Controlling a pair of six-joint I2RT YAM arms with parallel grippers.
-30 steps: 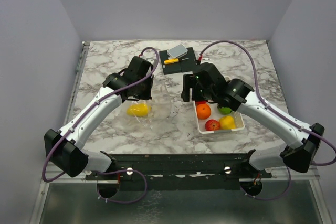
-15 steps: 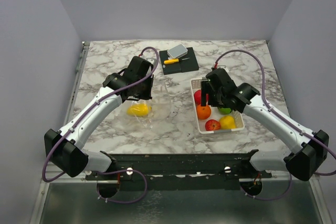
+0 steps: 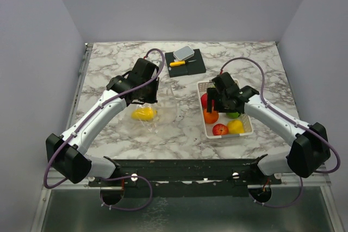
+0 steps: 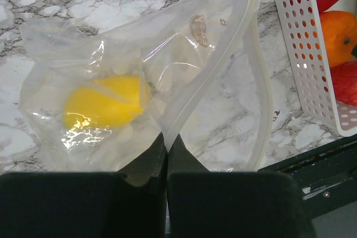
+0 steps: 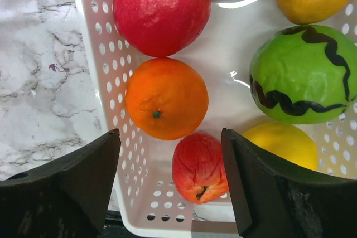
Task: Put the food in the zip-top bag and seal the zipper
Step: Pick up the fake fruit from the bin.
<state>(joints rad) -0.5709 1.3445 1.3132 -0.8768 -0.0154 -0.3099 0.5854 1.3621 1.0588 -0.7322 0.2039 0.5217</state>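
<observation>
Gripper on left (image 4: 166, 139) pinching zip-top bag (image 4: 117, 48), right gripper (image 5: 169, 137) spread above food (image 5: 166, 97)

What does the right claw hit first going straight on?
Probably the orange in the white basket, roughly centred under the open right claw in the wrist view. The small red fruit beside it is a near second; depth is unclear.

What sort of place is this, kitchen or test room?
Probably a robot test booth: grey walls enclose a marbled table, a left arm and a right arm are bolted at its near edge, and the basket holds plastic-looking fruit.
</observation>
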